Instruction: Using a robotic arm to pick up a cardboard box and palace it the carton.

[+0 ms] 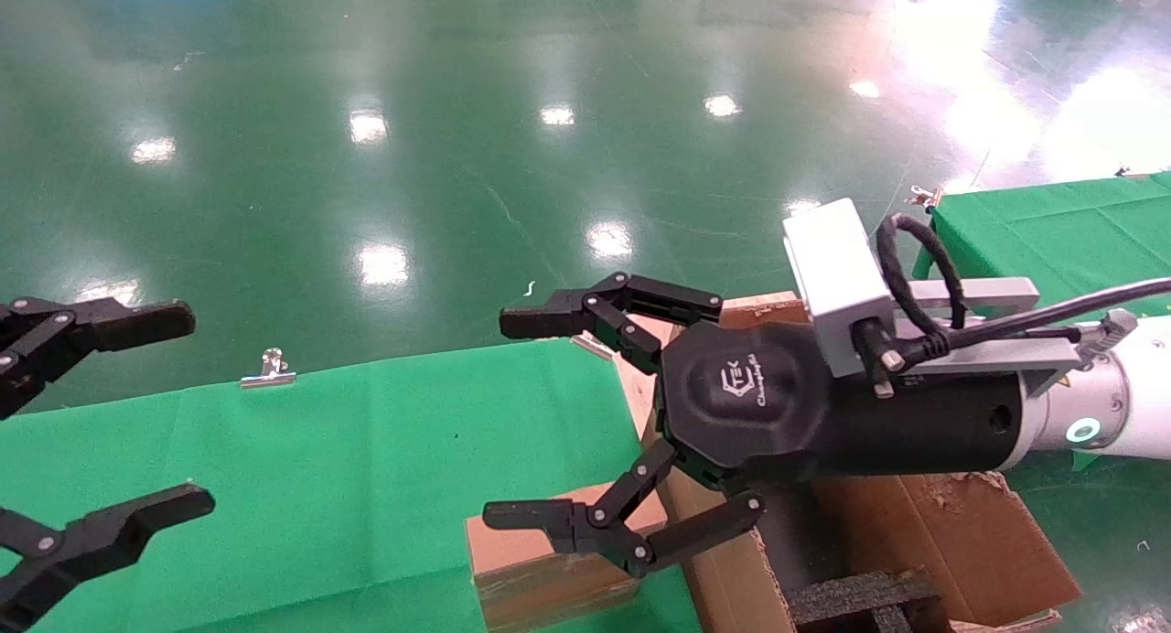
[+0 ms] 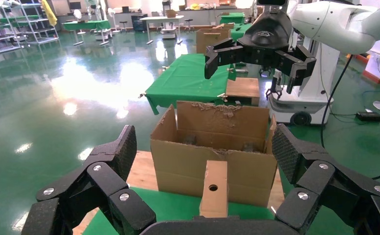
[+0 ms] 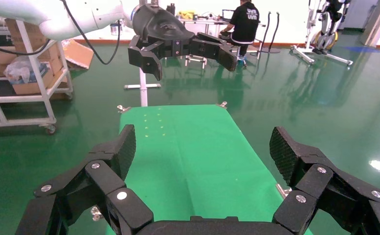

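right gripper (image 1: 521, 423): black multi-link two-finger unit on the white robotic arm (image 1: 1130, 400), reaching in from the right of the head view; jaws spread wide, gripping nothing.
right gripper fingers: upper finger (image 1: 549, 320) hangs past the far edge of the green cloth; lower finger (image 1: 526, 516) overlaps the cardboard box in the head view, contact cannot be told.
cardboard box (image 1: 540, 560): small closed brown box on the green tablecloth (image 1: 320, 450), just beside the carton, at the bottom of the head view.
box vs right jaws: box sits under the lower finger, not between the two fingers; most of the jaw gap is over bare cloth and the carton's edge.
box in left wrist view: cardboard box (image 2: 214, 188) stands upright, round hole on its facing side, in front of the carton wall; touching or a small gap, cannot tell.
carton (image 1: 915, 541): large brown corrugated carton with ragged torn flaps, open at top, black foam insert (image 1: 860, 596) inside; right gripper's body is above its far-left part.
carton in left wrist view: carton (image 2: 212, 152) straight ahead, the right gripper (image 2: 256, 61) above and beyond it.
left gripper (image 1: 146, 413): at the left edge of the head view above the green cloth, well apart from the box; jaws wide apart, nothing between them.
left gripper fingers: both pads (image 2: 124, 152) frame the box and carton from far off.
right wrist view: right gripper (image 3: 202, 156) spread wide over the green tablecloth (image 3: 188, 152); left gripper (image 3: 183, 56) visible opposite, also spread; box not in this view.
silver camera block (image 1: 837, 276): mounted on the right wrist, black cable (image 1: 924, 276) looped beside it.
binder clip (image 1: 268, 368): on the far edge of the cloth.
floor (image 1: 457, 112): glossy green.
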